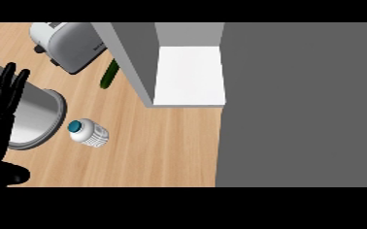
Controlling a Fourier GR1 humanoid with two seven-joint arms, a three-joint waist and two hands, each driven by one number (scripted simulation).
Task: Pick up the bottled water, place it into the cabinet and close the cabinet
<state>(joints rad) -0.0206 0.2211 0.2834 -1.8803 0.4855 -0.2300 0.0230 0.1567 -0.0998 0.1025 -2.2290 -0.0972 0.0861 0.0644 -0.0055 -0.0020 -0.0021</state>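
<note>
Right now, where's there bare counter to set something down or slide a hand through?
Free: the wood counter between the bottled water and the grey cabinet door, and the white cabinet shelf. Crowded: upper left, with toaster, green cucumber, metal cylinder and the left hand.

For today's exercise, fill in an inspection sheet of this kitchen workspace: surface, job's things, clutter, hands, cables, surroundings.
Surface: light wooden counter.
Job's things: white plastic water bottle with teal cap on the counter; grey cabinet standing open, white shelf bare.
Clutter: silver toaster at back left; green cucumber beside the cabinet wall; round metal pot at left.
Hands: black left hand at the left edge, fingers straight, holding nothing; right hand not in view.
Cables: nothing seen.
Surroundings: plain grey area at right.
</note>
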